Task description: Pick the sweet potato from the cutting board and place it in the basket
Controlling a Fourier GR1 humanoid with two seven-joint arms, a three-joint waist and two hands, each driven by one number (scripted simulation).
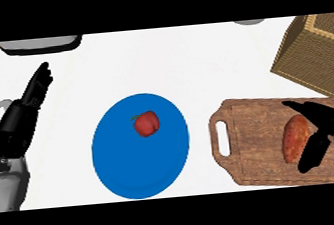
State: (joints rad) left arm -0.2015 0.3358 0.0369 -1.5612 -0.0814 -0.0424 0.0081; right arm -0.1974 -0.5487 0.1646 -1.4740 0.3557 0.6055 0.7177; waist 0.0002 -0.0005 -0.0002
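Note:
An orange-brown sweet potato (293, 137) lies lengthwise on the right half of the wooden cutting board (250, 145). My right hand (325, 123) comes in from the lower right and straddles the potato's right side. Its fingers reach over the potato's far end and its thumb stretches down along the near right side, spread apart. The potato still rests on the board. The wicker basket (319, 53) stands behind the board at the upper right. My left hand (21, 117) rests open at the far left, fingers pointing up.
A blue plate (131, 170) with a small red pepper (146, 124) lies left of the board. A grey and black appliance (42, 44) sits at the back left edge, and a grey round object (249, 22) at the back right.

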